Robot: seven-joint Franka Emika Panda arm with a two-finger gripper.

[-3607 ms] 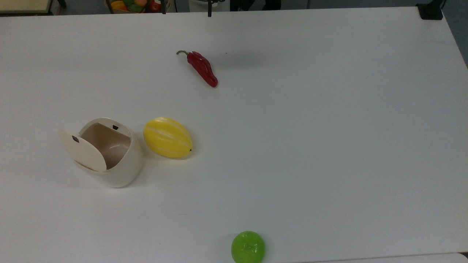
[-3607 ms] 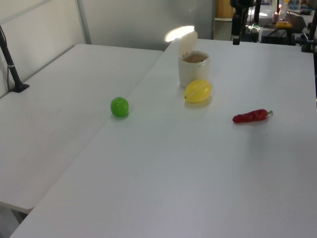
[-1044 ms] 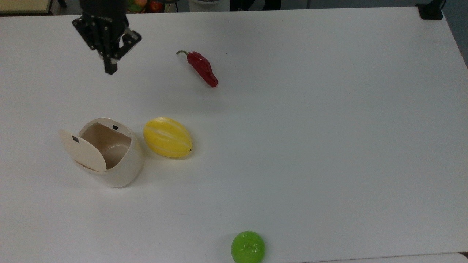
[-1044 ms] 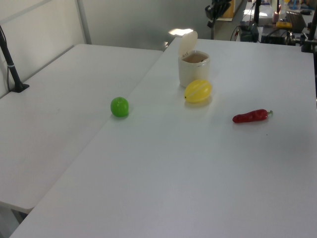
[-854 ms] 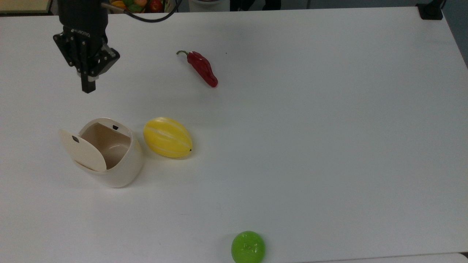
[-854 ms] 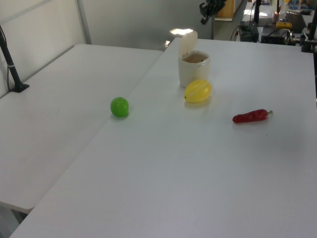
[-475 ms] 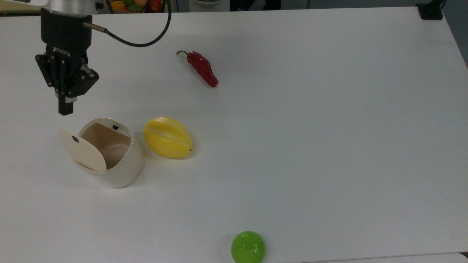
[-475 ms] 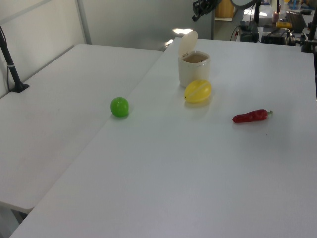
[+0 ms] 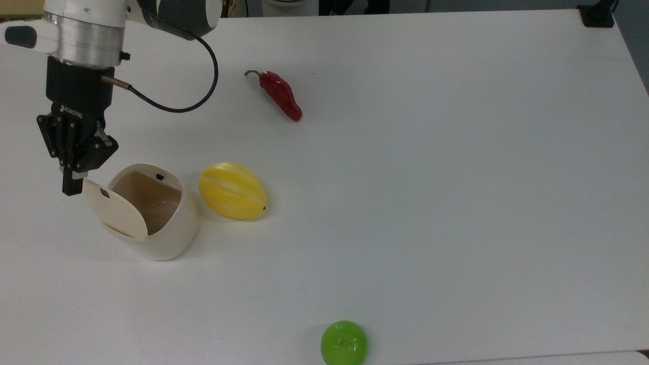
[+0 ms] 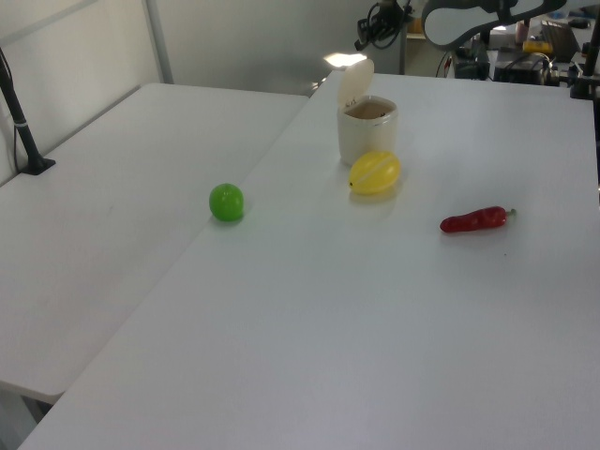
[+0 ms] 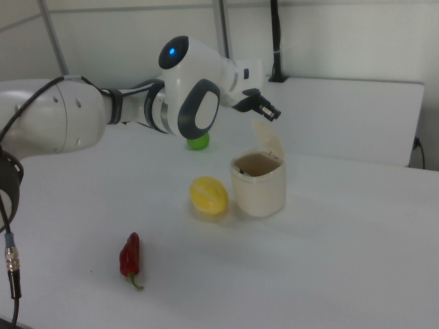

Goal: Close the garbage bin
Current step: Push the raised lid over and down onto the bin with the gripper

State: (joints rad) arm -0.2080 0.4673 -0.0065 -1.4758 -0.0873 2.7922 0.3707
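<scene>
Top view: the gripper (image 9: 72, 188) hangs at the top view's left, its black fingers pressed together and holding nothing — the tip sits just beside the raised lid's (image 9: 114, 208) upper-left edge, and contact cannot be judged here. The arm (image 9: 83, 35) comes in from the top-left corner, silver wrist above a black gripper body, a black cable looping off to the top view's right. The garbage bin (image 9: 162, 238), a cream rounded tub, stands open on the white table (image 9: 431, 203): its lid is tipped up on the top view's left side, showing the brownish inside and a small black mark on the far rim. A yellow melon (image 9: 232, 190) lies just beside the bin on the top view's right, a red chili pepper (image 9: 280, 95) farther up, and a green ball (image 9: 344, 342) near the bottom edge.

Left view: the gripper (image 10: 361, 40) shows dark and small at the far end of the table, above and just behind the upright lid (image 10: 355, 82); the gap between them is unclear. The bin (image 10: 367, 134) stands with the melon (image 10: 375, 172) in front of it.

Right view: the arm (image 11: 137, 110) reaches across from the right view's left, wrist angled down, with the clenched gripper (image 11: 270, 113) just above the lid's (image 11: 268, 140) top edge. The bin (image 11: 258, 185) is open, standing beside the melon (image 11: 208, 195) — the pepper (image 11: 129, 256) lies well apart in the foreground.
</scene>
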